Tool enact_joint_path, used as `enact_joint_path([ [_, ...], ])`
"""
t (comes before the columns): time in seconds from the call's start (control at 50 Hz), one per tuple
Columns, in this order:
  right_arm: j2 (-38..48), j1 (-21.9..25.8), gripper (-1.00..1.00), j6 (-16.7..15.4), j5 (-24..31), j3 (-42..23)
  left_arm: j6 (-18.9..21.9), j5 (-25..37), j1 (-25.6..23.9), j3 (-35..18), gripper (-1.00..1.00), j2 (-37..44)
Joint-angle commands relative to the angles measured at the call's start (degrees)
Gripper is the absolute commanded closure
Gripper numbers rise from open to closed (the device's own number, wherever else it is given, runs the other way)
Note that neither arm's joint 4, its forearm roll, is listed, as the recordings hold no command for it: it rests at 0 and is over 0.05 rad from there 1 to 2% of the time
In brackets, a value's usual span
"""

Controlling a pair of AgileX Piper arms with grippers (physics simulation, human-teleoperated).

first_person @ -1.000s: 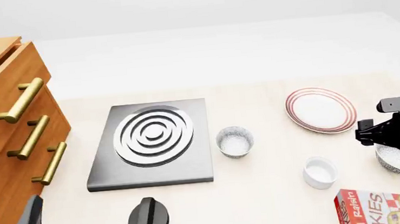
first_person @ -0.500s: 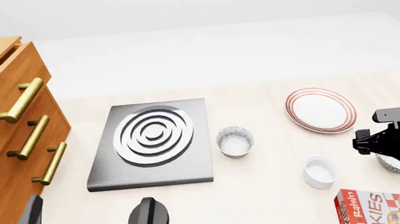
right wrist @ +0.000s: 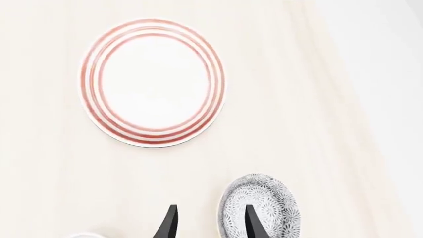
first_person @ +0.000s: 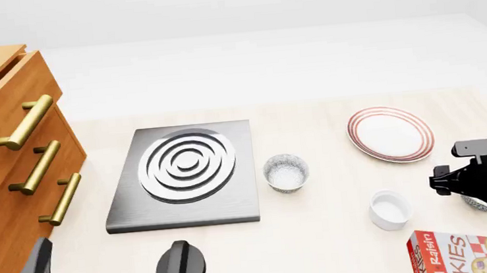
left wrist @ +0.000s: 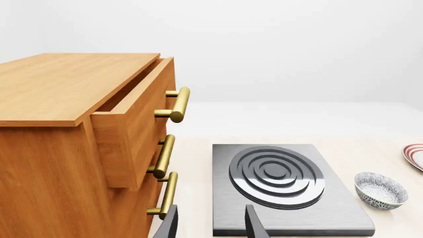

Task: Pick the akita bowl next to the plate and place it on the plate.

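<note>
Right tool (right wrist: 208, 223) hung open over the akita bowl (right wrist: 261, 207), one finger over its near rim, gripping nothing. That bowl sat on the worktop (first_person: 330, 119) just beside the plate (first_person: 390, 133), so lifting and placing both remained, by my reading. Left tool (left wrist: 210, 224) was parked open and empty. Box (first_person: 470, 252) lettering read "Raisin" and "KIES".

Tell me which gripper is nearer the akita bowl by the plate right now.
Right. The right gripper hangs directly over the akita bowl, one finger above its rim, jaws open. The left gripper sits far across the table, near the drawers.
</note>
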Motion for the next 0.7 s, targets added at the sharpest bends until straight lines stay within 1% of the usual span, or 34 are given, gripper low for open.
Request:
enact_joint_path([
  [0.02,0.05,-0.66,-1.0,-0.49,0.74,-0.39,0.05,0.0,0.01,0.0,-1.0,-0.01],
  [0.1,0.96,-0.58,-1.0,-0.45,-0.11,-0.1,0.07,0.0,0.01,0.0,-1.0,-0.01],
  [0.14,3.3,-0.62,-1.0,-0.54,-3.29,1.0,0.09,0.0,0.02,0.0,-1.0,-0.02],
  [0.16,3.27,-0.63,-1.0,-0.56,-3.23,0.98,0.09,0.0,0.02,0.0,-1.0,-0.02],
  [0.18,1.91,-0.66,-1.0,-0.6,-1.22,0.37,0.1,0.0,0.02,0.0,-1.0,-0.02],
  [0.2,1.8,-0.67,-1.0,-0.56,-0.74,0.11,0.11,0.0,0.02,0.0,-1.0,-0.02],
  [0.24,3.97,-0.83,-1.0,-0.66,-3.64,0.89,0.13,0.0,0.03,0.0,-1.0,-0.02],
  [0.26,4.51,-0.8,-1.0,-0.68,-4.23,1.09,0.13,0.0,0.03,-0.01,-1.0,-0.02],
  [0.3,4.82,-0.81,-1.0,-0.71,-4.42,1.13,0.14,0.0,0.03,-0.01,-1.0,-0.03],
  [0.32,3.12,-0.79,-1.0,-0.65,-2.21,0.69,0.15,0.0,0.03,-0.01,-1.0,-0.03],
  [0.34,2.84,-0.8,-1.0,-0.62,-1.87,0.7,0.15,0.0,0.03,-0.01,-1.0,-0.03],
  [0.46,3.29,-1.3,-1.0,-0.91,-2.19,0.74,0.2,0.0,0.04,-0.01,-1.0,-0.04],
  [0.52,3.79,-1.32,-1.0,-1.05,-2.86,1.0,0.22,0.0,0.05,-0.01,-1.0,-0.04],
  [0.54,5.36,-1.37,-1.0,-1.13,-4.92,1.51,0.22,0.0,0.05,-0.01,-1.0,-0.04],
  [0.56,4.08,-1.27,-1.0,-1.11,-3.26,1.26,-0.01,0.0,0.0,0.0,-1.0,0.0],
  [0.6,6.32,-1.38,-1.0,-1.16,-6.05,2.0,-0.01,0.0,0.0,0.0,-1.0,0.0],
  [0.64,6.67,-1.36,-1.0,-1.09,-6.49,2.28,-0.01,0.0,0.0,0.0,-1.0,0.0],
  [0.66,4.75,-1.4,-1.0,-1.15,-4.17,1.88,-0.01,0.0,0.0,0.0,-1.0,0.0],
  [0.7,4.24,-1.52,-1.0,-1.37,-3.39,1.69,-0.01,0.0,0.0,0.0,-1.0,0.0],
])
